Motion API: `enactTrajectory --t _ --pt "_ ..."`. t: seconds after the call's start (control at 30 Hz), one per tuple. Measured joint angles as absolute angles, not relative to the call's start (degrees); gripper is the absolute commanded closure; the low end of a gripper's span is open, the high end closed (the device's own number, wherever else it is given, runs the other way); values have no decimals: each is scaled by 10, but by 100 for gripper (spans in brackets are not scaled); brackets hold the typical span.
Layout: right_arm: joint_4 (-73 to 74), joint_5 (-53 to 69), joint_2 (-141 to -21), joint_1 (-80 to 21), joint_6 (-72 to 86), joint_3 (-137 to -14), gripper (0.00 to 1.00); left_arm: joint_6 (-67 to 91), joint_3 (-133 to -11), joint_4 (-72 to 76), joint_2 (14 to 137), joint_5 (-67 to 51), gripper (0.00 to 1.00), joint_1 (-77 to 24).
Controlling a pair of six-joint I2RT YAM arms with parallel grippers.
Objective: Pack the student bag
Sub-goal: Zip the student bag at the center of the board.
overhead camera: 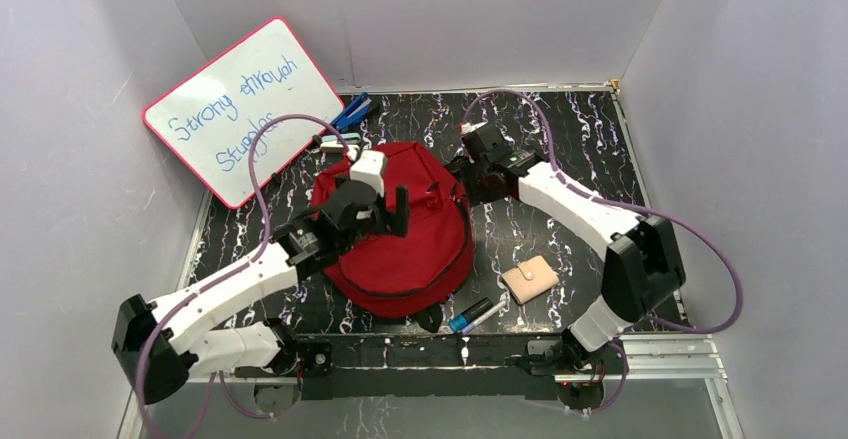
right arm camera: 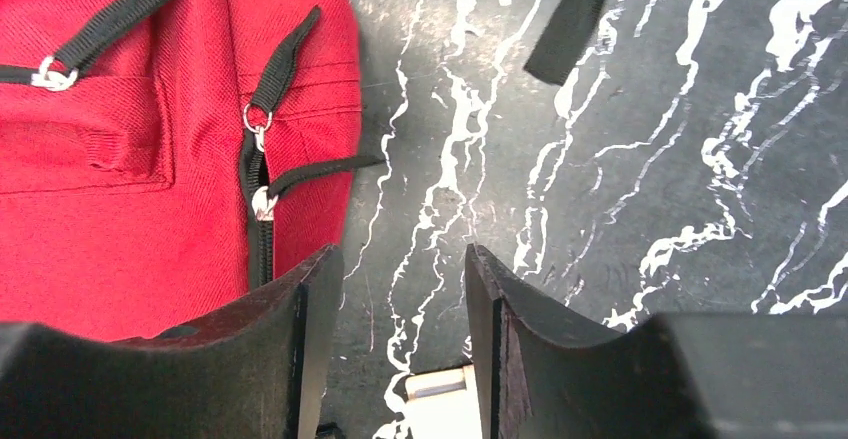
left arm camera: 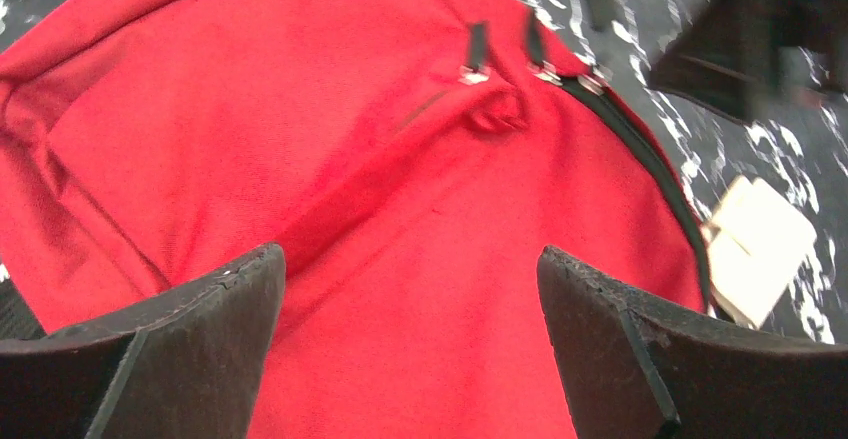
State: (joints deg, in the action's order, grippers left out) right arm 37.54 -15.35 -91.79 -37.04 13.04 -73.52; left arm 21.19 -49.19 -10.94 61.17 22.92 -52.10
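The student bag [overhead camera: 410, 249] is a dark-red backpack lying flat in the middle of the black marbled table. My left gripper [overhead camera: 393, 213] hovers over the bag's upper middle, wide open and empty. In the left wrist view red fabric [left arm camera: 400, 189] fills the space between the fingers [left arm camera: 230, 309], with the zipper pulls [left arm camera: 470, 71] further ahead. My right gripper [overhead camera: 463, 173] is at the bag's top right edge, open and empty. In the right wrist view it [right arm camera: 400, 264] is over bare table just beside the bag [right arm camera: 130, 189] and its black zipper pulls [right arm camera: 258, 129].
A beige wallet [overhead camera: 529, 279] lies right of the bag, also in the left wrist view [left arm camera: 760, 249]. Markers [overhead camera: 476, 314] lie by the bag's near right edge. A whiteboard [overhead camera: 240, 109] leans at the back left, with a blue item [overhead camera: 352, 112] beside it. A loose black strap [right arm camera: 570, 19] lies ahead of the right gripper.
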Motion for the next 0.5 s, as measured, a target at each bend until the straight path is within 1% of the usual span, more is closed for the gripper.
enactTrajectory --t 0.1,0.2,0.27,0.33,0.37,0.5 --pt "371 -157 -883 -365 139 -733 41 254 -502 -115 646 198 10 -448" --pt "343 -138 -850 -363 154 -733 39 282 -507 -116 680 183 11 -400" --pt "323 -122 -841 -363 166 -733 38 288 -517 -116 703 174 13 -390" --pt "308 -106 -846 -363 180 -734 34 289 -541 -114 732 164 17 -390" --pt "303 -98 -854 -362 186 -735 32 286 -559 -110 752 157 18 -390" --pt "283 -63 -903 -345 210 -738 31 261 -628 -87 830 124 22 -390"
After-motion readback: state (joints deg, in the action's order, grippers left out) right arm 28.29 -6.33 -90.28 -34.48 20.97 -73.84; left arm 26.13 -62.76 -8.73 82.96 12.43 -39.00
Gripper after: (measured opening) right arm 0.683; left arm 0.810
